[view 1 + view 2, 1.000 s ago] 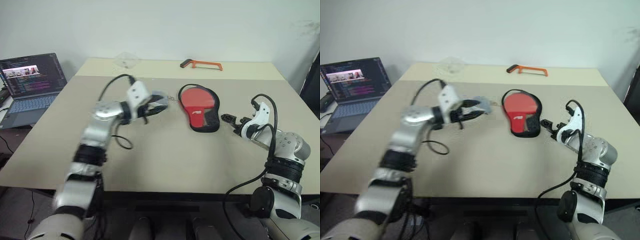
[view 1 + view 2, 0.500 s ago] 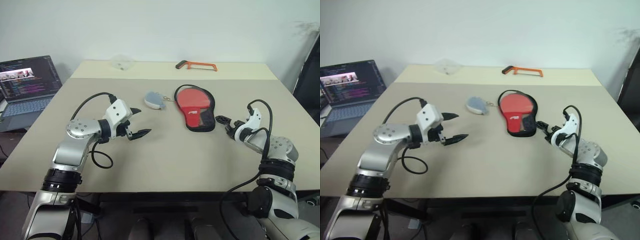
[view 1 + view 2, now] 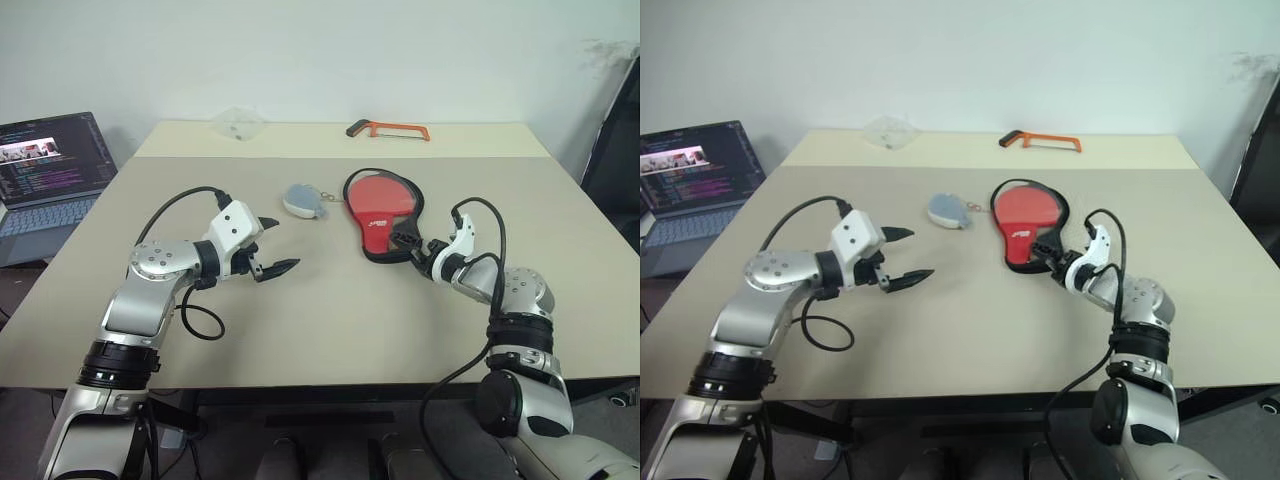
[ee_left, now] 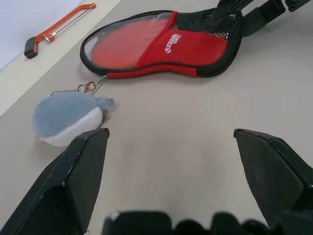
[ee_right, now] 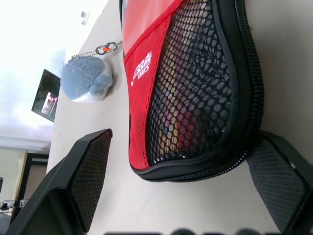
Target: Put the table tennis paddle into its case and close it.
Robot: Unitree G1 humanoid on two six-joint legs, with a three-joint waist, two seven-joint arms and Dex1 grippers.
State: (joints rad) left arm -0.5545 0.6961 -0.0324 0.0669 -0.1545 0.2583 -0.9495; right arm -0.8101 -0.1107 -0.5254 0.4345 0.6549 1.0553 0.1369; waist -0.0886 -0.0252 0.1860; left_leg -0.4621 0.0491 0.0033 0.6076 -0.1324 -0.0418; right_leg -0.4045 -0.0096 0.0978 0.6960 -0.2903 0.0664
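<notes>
On a beige table (image 3: pixel 330 330) set before a plain pale wall, the scene is being laid out across two tones: a lighter strip is running along the far edge. A laptop (image 3: pixel 45 165) with a lit screen is being kept on a separate lower surface off the table's left side.

The case (image 3: pixel 384 215) is lying flat just right of centre, round end toward the far edge, narrow end toward the near edge. The paddle (image 4: pixel 124 44) is being held inside it; its red face is being shown through the clear window, and part of it is being glimpsed through the black mesh at the narrow end in the right wrist view.

A grey plush keychain (image 3: pixel 303 200) is lying just left of the case, its chain reaching toward the case's rim. A hacksaw (image 3: pixel 388 129) and a crumpled clear wrapper (image 3: pixel 237 122) are lying on the far strip, well apart from everything else.

The right gripper (image 3: pixel 408 240) is being held with fingers spread wide at the case's narrow end, one to each side; contact cannot be told. The left gripper (image 3: pixel 272 246) is being held open and empty, near the keychain, apart from it.

The near half of the table is being left as bare surface.
</notes>
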